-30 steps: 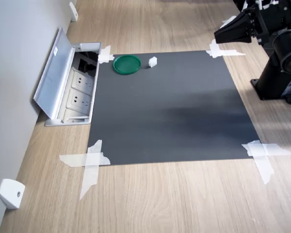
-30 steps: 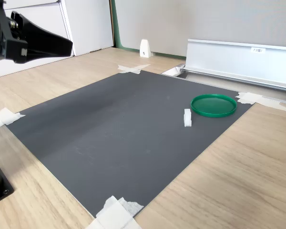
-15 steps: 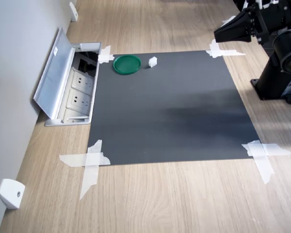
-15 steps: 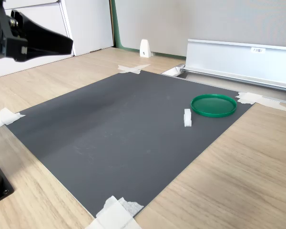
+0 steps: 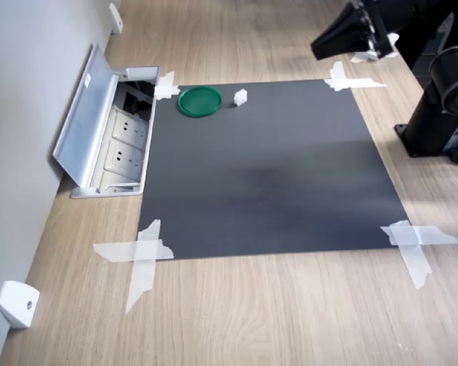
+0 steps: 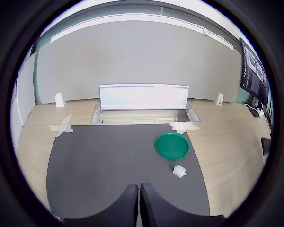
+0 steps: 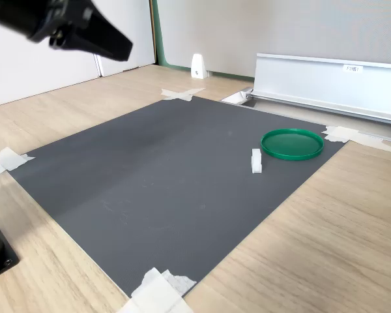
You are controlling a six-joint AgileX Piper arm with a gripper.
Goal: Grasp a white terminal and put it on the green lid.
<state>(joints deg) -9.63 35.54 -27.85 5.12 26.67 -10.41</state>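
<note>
The gripper [image 6: 138,198] hangs high over the mat [image 5: 267,168], well away from the terminal [image 5: 240,96], with its fingers together. They must open before the descent, or they will knock the small piece aside. The terminal sits near the mat's far edge just beside the lid [image 5: 199,101], not touching, so a sloppy approach could also bump the lid. The lid is empty; the desk socket box [image 5: 126,145] stands open

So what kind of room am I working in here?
Likely an office or lab desk: a light wood-grain desktop, a flip-up silver socket box set into it, and a dark grey mat taped down.
</note>
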